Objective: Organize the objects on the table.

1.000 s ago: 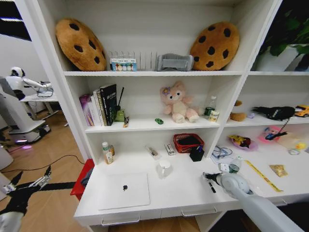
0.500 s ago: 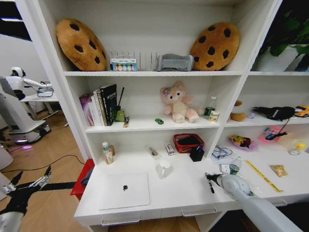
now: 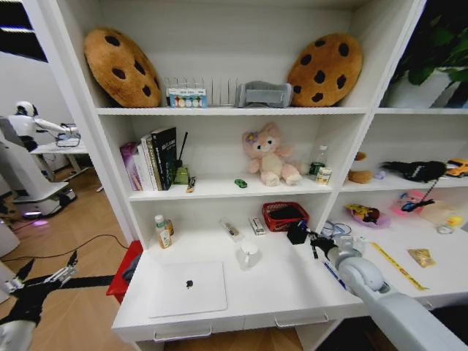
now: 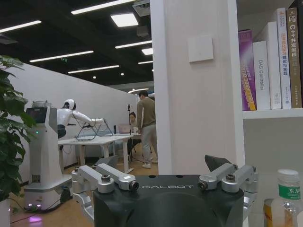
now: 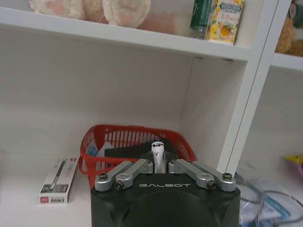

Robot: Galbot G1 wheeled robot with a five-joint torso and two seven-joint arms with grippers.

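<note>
My right gripper (image 3: 316, 244) hovers over the white table (image 3: 278, 296), just right of a small black holder (image 3: 297, 233). In the right wrist view its fingers (image 5: 142, 166) are shut on a thin pen (image 5: 157, 148) that sticks out between them toward the red basket (image 5: 128, 137). A blue pen (image 3: 333, 273) lies on the table beside the right arm. The silver laptop (image 3: 188, 287) lies closed at the front left. A tiny green toy car (image 3: 240, 183) sits on the middle shelf. My left gripper (image 3: 44, 278) hangs open, low and left of the table, over the floor.
A white mug (image 3: 248, 254) stands mid-table, with small bottles (image 3: 162, 232) at the back left. The red basket (image 3: 285, 216) and a small white box (image 5: 57, 180) sit against the back wall. Clutter covers the right section, including a yellow tape (image 3: 395, 265).
My right gripper has lifted from the table's front and moved back toward the black holder, carrying the pen. The blue pen now shows on the table. The left arm has not moved.
</note>
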